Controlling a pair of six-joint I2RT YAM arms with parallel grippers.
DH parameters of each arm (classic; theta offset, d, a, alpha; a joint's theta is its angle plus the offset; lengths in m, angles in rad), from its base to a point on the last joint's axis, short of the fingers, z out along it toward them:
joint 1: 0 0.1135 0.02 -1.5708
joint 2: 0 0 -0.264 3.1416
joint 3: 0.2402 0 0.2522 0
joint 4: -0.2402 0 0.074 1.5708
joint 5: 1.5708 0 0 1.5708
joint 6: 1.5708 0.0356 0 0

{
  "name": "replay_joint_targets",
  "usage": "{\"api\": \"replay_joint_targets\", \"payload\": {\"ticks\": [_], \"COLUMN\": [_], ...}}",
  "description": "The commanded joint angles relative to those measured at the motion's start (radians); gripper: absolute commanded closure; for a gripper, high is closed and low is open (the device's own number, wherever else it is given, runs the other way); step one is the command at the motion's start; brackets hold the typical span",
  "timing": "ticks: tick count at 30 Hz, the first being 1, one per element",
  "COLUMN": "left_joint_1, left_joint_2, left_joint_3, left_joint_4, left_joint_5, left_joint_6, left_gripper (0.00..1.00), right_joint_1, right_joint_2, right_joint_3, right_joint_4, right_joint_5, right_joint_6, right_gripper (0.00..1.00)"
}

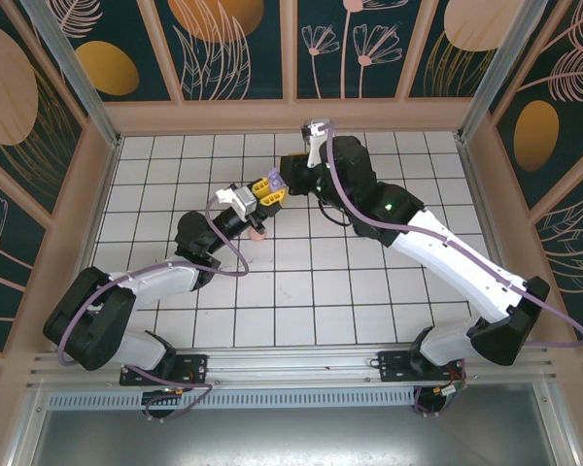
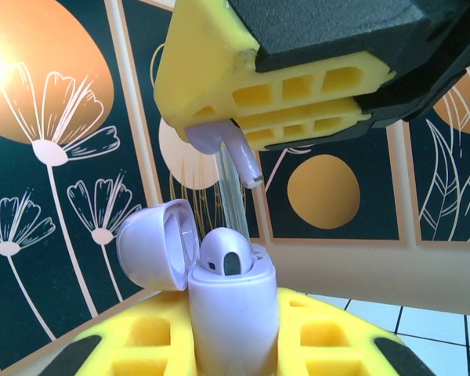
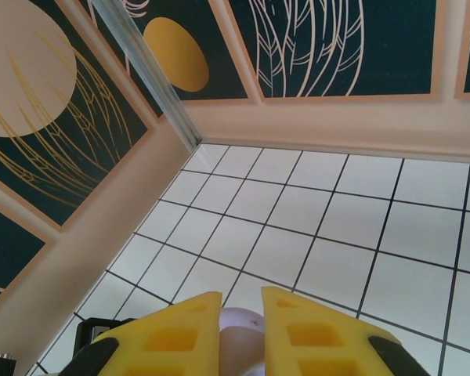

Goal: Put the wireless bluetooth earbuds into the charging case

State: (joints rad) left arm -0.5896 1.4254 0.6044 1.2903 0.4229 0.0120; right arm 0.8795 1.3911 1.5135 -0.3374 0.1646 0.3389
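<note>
My right pincer (image 2: 247, 117) is narrow, clamped on a lilac earbud (image 2: 233, 157) whose stem points down and a little sideways. Just beneath it, not touching, my left pincer (image 2: 233, 348) grips the lilac case (image 2: 231, 313) upright, its lid (image 2: 157, 251) swung open to one side. One bud (image 2: 225, 260) already sits in a socket. The free socket lies hidden behind it, so I cannot judge the alignment well. From above, both pincers meet in the air over the middle of the desk (image 1: 369, 291). I take this to be the insertion of the second lilac bud. Next I would square the stem over the free socket, lower slowly with the case held steady, and release only once the bud seats.
</note>
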Motion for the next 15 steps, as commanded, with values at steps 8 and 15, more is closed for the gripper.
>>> {"api": "replay_joint_targets", "payload": {"ticks": [8,15], "left_joint_1": [-0.003,-0.004], "left_joint_2": [-0.013,-0.018], "left_joint_3": [0.042,0.043], "left_joint_4": [0.066,0.067], "left_joint_5": [0.015,0.022], "left_joint_6": [-0.034,-0.042], "left_gripper": [1.00,1.00], "right_joint_1": [0.014,0.015], "right_joint_2": [0.006,0.009], "right_joint_3": [-0.042,-0.054], "right_joint_4": [0.057,0.069], "right_joint_5": [0.006,0.019], "right_joint_6": [0.003,-0.001], "right_gripper": [0.83,0.84]}}
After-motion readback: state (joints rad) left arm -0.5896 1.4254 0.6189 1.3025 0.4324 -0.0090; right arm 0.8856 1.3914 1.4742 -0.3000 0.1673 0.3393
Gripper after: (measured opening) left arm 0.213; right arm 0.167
